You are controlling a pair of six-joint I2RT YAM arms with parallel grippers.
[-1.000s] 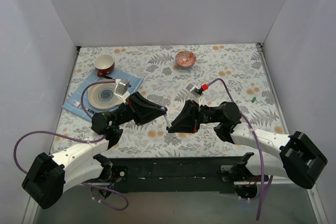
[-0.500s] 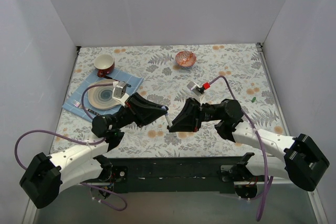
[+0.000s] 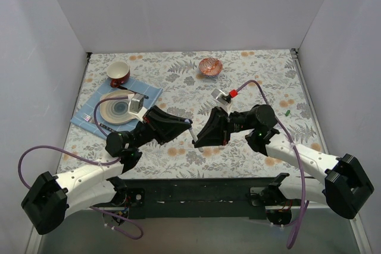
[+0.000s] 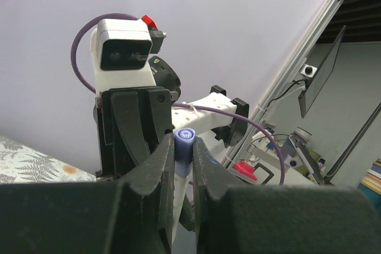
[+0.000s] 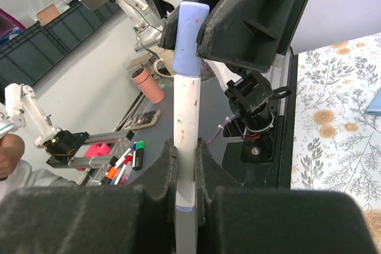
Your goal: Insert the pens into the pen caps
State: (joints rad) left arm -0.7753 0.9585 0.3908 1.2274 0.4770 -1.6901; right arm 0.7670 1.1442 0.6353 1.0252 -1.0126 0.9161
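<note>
A floral-patterned bench (image 3: pixel 268 69) carries everything. Well beyond the right fingers (image 3: pixel 208 136) sits a small orange patterned bowl (image 3: pixel 210 66). To the left of the left fingers (image 3: pixel 178 125), a blue napkin (image 3: pixel 152 92) holds a ringed plate (image 3: pixel 113 110), with cutlery (image 3: pixel 89 117) along its left edge. A red cup (image 3: pixel 118 73) stands at the napkin's far corner.

overhead: high above near edge, looking down | wrists: close, facing each other | shared: small purple-blue plastic pen cap (image 4: pixel 183 147)
</note>
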